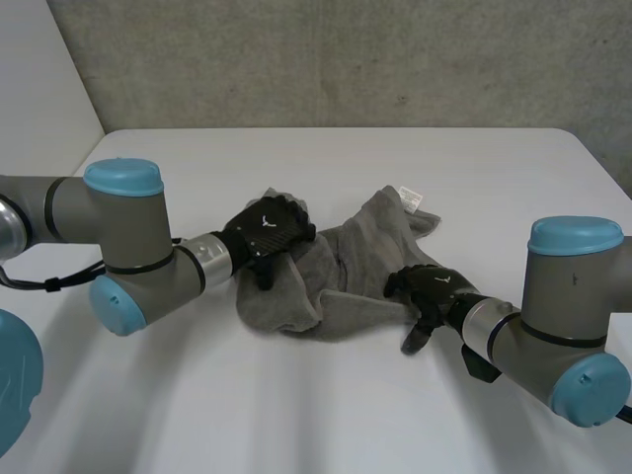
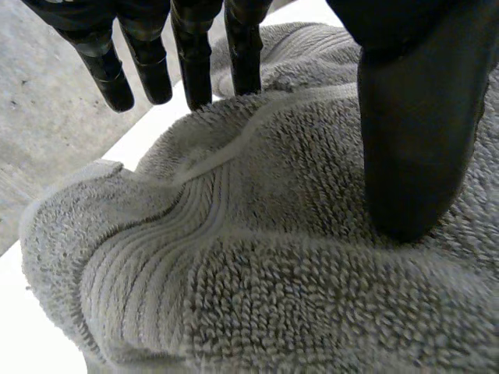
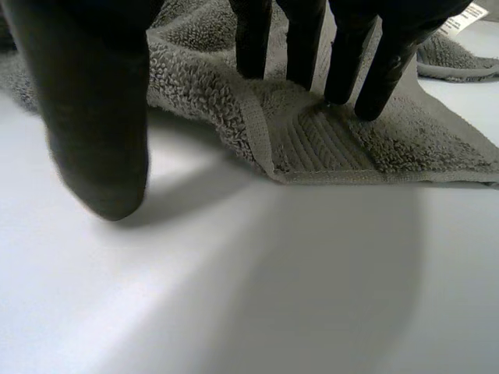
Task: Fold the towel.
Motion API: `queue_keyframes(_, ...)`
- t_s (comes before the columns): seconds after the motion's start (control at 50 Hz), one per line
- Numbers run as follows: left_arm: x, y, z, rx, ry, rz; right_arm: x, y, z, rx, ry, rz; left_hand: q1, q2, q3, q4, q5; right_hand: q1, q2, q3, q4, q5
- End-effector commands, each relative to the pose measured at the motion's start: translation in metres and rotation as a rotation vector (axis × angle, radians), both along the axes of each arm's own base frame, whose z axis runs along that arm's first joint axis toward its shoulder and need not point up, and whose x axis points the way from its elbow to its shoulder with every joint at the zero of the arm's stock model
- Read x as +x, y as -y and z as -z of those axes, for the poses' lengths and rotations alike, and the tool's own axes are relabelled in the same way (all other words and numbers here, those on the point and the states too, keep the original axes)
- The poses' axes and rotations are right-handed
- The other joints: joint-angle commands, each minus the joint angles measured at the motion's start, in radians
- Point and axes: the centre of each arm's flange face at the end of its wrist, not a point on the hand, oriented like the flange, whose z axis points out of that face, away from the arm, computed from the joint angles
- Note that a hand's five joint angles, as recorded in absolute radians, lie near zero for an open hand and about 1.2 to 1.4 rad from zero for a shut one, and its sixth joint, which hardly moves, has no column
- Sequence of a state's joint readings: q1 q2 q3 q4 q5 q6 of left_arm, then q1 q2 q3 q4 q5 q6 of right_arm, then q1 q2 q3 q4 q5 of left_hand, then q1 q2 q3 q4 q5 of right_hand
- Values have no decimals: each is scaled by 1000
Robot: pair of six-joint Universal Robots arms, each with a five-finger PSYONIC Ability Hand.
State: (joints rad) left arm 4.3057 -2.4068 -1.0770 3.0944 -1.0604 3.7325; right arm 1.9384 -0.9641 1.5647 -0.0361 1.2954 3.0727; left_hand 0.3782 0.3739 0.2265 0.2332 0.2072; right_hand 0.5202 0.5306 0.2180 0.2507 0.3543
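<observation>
A grey towel (image 1: 360, 259) lies crumpled in the middle of the white table (image 1: 296, 405), with a white label (image 1: 411, 199) at its far corner. My left hand (image 1: 265, 229) rests on the towel's left far part. In the left wrist view its fingers (image 2: 195, 62) stretch straight just above the towel (image 2: 257, 257) and its thumb (image 2: 417, 132) presses down on the pile. My right hand (image 1: 427, 288) is at the towel's near right edge. Its straight fingers (image 3: 300, 39) touch the towel (image 3: 327, 140) beside a hemmed corner, while the thumb (image 3: 97, 117) hovers over bare table. Both hands are open.
Bare white tabletop lies all around the towel. A grey wall (image 1: 346, 59) stands behind the table's far edge. My two arms reach in from the near left and near right.
</observation>
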Motion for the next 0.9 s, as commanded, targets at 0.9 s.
queue_keyframes(0.9, 46, -20, -74, -39, -98, -164, -2, 11, -107, -368, 157, -38, 1018, 1022, -52, -59, 1015, 876, 866, -44, -76, 867)
